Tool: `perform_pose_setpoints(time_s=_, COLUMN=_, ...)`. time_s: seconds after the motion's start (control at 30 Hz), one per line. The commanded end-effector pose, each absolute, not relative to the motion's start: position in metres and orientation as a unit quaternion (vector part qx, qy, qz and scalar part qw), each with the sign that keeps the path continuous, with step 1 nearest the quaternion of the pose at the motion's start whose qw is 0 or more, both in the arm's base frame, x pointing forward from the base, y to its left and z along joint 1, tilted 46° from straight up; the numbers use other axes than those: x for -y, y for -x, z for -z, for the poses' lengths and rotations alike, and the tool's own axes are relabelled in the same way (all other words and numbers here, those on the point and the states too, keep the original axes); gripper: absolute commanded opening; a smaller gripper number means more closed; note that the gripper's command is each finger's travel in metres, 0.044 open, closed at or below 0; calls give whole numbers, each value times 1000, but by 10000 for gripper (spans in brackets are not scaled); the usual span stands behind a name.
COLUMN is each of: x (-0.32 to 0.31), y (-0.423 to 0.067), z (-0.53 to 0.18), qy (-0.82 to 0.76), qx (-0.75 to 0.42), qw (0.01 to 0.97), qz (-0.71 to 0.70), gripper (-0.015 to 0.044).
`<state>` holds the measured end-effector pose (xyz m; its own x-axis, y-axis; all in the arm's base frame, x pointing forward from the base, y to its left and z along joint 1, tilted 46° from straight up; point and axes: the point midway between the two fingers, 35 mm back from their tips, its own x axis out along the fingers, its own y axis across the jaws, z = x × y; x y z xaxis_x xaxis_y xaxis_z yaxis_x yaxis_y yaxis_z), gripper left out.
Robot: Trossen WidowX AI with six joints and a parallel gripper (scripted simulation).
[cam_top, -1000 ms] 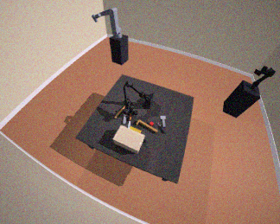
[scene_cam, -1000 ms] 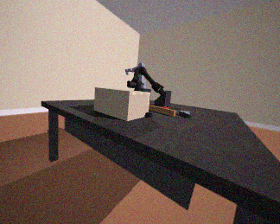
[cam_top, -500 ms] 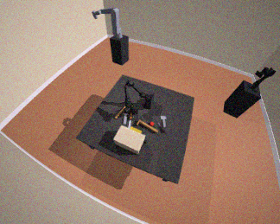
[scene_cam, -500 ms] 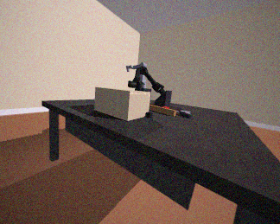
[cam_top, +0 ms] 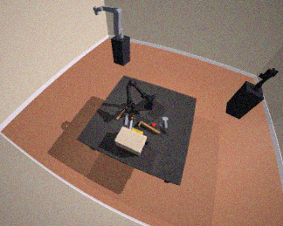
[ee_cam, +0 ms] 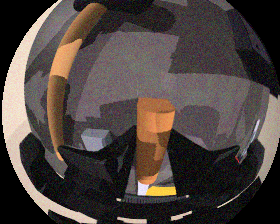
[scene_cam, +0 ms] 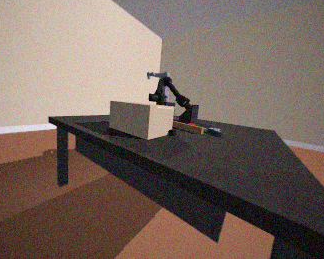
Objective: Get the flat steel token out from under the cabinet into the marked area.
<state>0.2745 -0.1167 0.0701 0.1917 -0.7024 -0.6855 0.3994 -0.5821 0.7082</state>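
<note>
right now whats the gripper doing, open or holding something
gripper: shut on the orange handle of a flat-bladed tool, held between the fingers and pointing out ahead of the wrist camera.
</note>
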Motion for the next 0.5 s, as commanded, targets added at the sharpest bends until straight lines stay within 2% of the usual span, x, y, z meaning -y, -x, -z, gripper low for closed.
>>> perform_pose_setpoints(time_s=0.0, x=121, y=-267, z=-71, qy=-632, qx=120, qw=440, qz=626, gripper=0)
perform_pose_setpoints(time_s=0.23, x=121, y=-266, z=-72, qy=-633, qx=120, qw=441, qz=625, gripper=0)
perform_pose_setpoints(time_s=0.47, x=121, y=-268, z=-72, qy=-634, qx=120, qw=441, qz=624, gripper=184)
